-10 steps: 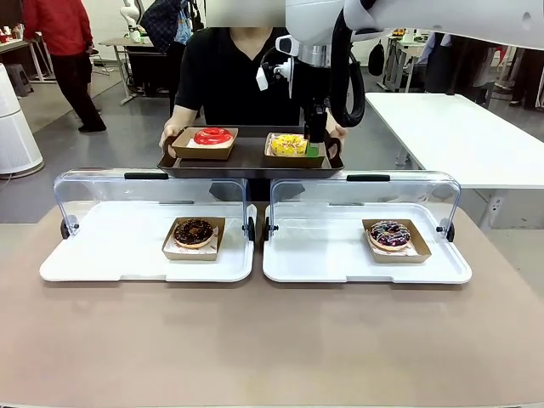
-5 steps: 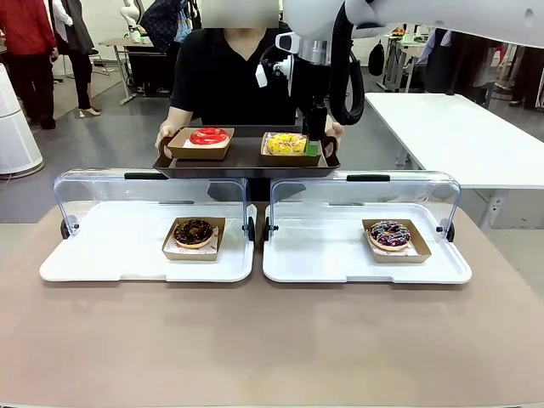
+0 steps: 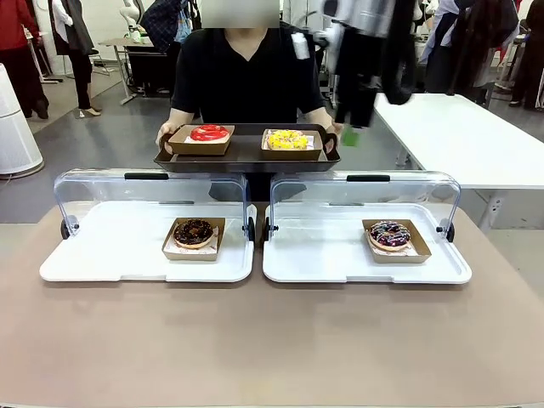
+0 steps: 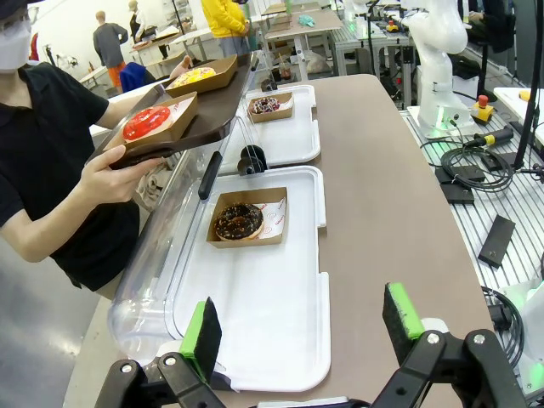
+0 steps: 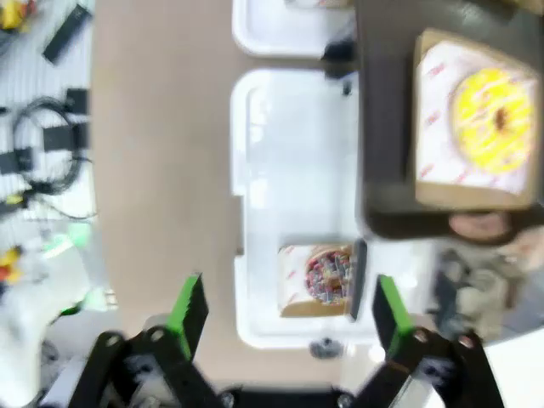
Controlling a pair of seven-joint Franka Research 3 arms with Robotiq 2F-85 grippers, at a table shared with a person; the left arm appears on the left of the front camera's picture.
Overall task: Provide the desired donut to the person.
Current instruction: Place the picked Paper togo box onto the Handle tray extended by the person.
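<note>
I see person (image 3: 246,76) hold dark tray (image 3: 246,156) level above lids to keep yellow donut (image 3: 287,139) steady. My right gripper (image 5: 285,314) and left gripper (image 4: 302,327) both spread, empty.

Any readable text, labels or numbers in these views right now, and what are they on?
None can be read.
Red print on the paper liner under the chocolate donut: too small to read.
Red print on the liner under the yellow donut: motion-blurred, unreadable.
Nothing legible on the white trays or the black tray.
</note>
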